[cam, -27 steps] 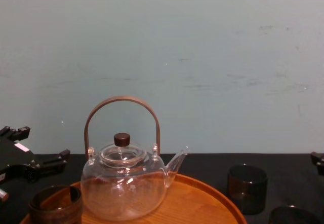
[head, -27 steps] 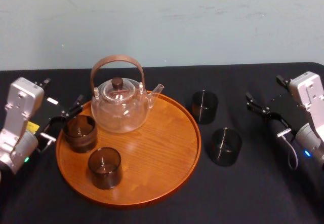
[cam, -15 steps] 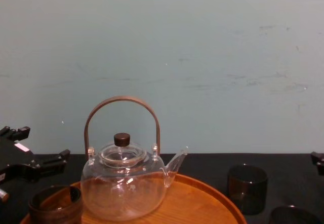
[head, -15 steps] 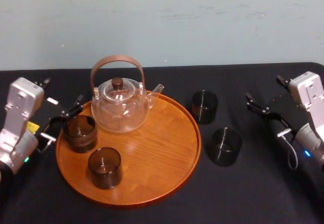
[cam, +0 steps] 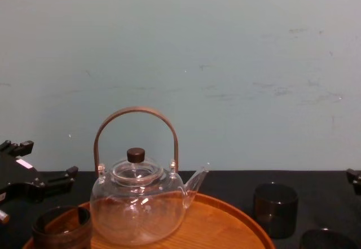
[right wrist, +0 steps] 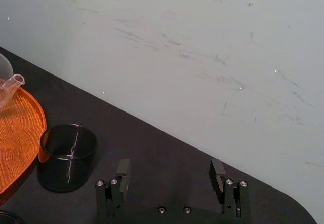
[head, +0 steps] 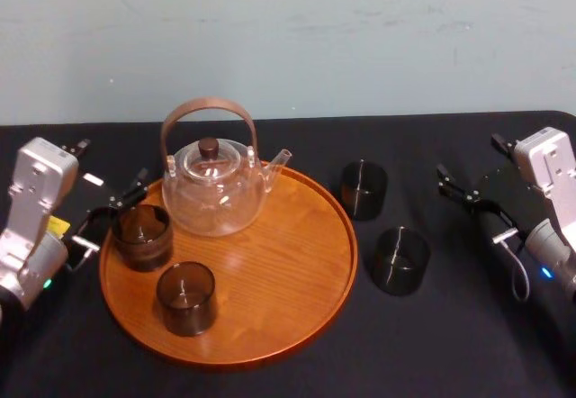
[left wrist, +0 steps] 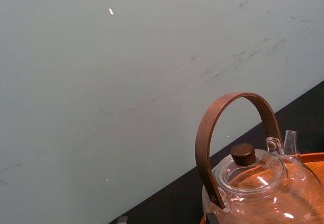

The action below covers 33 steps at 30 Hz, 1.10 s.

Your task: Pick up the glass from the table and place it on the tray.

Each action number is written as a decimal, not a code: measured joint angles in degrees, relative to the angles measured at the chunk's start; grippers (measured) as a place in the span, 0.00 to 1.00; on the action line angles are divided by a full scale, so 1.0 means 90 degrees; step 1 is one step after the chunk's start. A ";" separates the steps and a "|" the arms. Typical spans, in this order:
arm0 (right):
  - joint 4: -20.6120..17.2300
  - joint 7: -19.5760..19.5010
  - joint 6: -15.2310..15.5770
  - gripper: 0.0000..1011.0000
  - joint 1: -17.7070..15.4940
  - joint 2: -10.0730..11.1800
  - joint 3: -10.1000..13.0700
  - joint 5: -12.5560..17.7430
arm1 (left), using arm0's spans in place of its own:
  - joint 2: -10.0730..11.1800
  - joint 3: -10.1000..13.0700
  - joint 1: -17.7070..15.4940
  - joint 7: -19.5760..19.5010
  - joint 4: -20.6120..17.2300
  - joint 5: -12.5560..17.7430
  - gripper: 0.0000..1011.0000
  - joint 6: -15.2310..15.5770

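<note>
Listing left to right: left pincer (head: 108, 216) stood spread and empty beside the tray (head: 297, 263), which held a rear tray glass (head: 141, 236), a front tray glass (head: 186, 298) and a glass teapot (head: 214, 191). On the black counter (head: 450, 344), right of the tray, stood a far glass (head: 364, 190) and a near glass (head: 400, 259): judged light, rigid, slick, breakable; best pinched across the wall. Right pincer (head: 472, 166) was spread, empty; nothing stood between it and them.

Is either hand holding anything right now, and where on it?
Nothing is held. The left hand is open beside a glass on the tray, not gripping it; the right hand is open over the table.
</note>
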 joint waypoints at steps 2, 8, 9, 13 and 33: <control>0.0000 0.0000 0.0000 0.99 0.0000 0.0000 0.0000 0.0000 | 0.0000 0.0000 0.0000 0.0000 0.0000 0.0000 0.99 0.0000; 0.0000 0.0000 0.0000 0.99 0.0000 0.0000 0.0000 0.0000 | 0.0000 0.0000 0.0000 0.0000 0.0000 0.0000 0.99 0.0000; 0.0000 0.0000 0.0000 0.99 0.0000 0.0000 0.0000 0.0000 | 0.0000 0.0000 0.0000 0.0000 0.0000 0.0000 0.99 0.0000; 0.0000 0.0000 0.0000 0.99 0.0000 0.0000 0.0000 0.0000 | 0.0000 0.0000 0.0000 0.0000 0.0000 0.0000 0.99 0.0000; -0.0518 0.0494 0.0353 0.99 -0.0438 0.0199 0.0451 0.0364 | 0.0000 0.0000 0.0000 0.0000 0.0000 0.0000 0.99 0.0000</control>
